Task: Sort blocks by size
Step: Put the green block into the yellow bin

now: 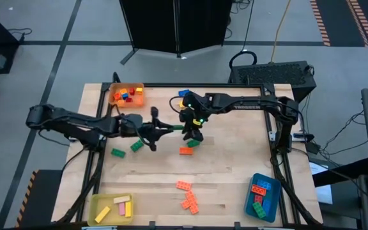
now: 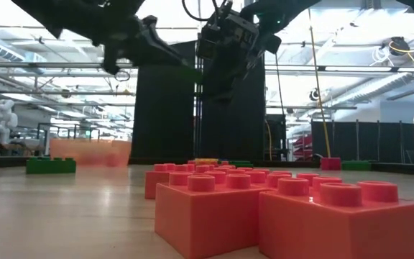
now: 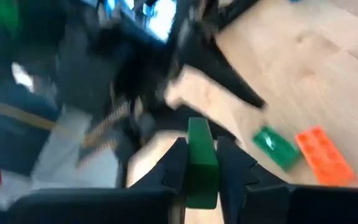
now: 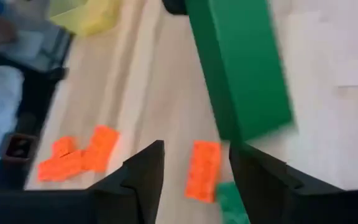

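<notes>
Above the table's [image 1: 235, 160] middle, the left claw [image 3: 197, 163] pinches 1 long green block [image 3: 201, 163] tight. Facing it, the right claw [image 4: 194, 165] stands parted around nothing, that bar just beyond its fingers. Below lie 1 orange block [image 1: 185, 151] and 1 green block [image 1: 192, 144].

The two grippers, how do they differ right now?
The left gripper is shut on a long green block, holding it above the table. The right gripper is open and holds nothing, its fingers apart beside that block. Both meet over the table's middle.
</notes>
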Robot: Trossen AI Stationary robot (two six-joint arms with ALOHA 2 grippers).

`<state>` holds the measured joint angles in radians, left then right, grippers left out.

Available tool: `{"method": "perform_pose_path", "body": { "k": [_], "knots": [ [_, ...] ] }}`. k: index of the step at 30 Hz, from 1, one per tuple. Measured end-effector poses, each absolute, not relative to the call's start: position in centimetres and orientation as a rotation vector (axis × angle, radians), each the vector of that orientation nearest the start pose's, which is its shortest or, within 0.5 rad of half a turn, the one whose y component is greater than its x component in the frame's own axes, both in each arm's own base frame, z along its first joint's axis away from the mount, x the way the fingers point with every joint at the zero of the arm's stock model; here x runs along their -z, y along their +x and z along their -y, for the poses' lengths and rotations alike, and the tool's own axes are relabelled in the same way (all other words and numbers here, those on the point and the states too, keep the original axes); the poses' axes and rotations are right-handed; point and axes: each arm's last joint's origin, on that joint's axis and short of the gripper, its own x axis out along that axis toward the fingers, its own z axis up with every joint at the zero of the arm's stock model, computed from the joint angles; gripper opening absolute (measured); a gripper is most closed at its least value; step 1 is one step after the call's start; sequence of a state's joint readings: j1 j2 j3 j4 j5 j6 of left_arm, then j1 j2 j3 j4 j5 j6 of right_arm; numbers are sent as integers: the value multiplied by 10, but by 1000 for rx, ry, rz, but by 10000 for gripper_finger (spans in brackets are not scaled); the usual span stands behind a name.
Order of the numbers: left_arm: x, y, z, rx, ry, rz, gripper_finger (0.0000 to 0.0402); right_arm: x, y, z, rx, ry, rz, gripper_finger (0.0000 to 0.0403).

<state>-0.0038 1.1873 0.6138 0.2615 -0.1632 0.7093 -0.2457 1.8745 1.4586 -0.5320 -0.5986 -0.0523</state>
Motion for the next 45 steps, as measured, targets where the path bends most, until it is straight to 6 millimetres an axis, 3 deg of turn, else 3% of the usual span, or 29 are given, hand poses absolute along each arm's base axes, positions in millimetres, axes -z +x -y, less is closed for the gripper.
{"method": "perform_pose_path", "body": {
  "k": [7,11,18,26,38,45],
  "knots": [
    [-254,213,15,-58,442,-402,45,-240,385,96,-68,264,-923,181],
    [-261,189,28,5,201,-500,45,-235,392,87,-17,273,-920,176],
    [-276,157,57,91,-131,-758,45,-204,400,56,-21,231,-775,176],
    [-288,136,90,365,-496,-1006,45,-198,398,53,-6,271,-792,176],
    [-275,127,135,375,-632,-1209,45,-201,401,42,-35,254,-778,176],
    [-252,134,172,428,-554,-1303,45,-201,403,24,-86,215,-782,176]
  ]
}}
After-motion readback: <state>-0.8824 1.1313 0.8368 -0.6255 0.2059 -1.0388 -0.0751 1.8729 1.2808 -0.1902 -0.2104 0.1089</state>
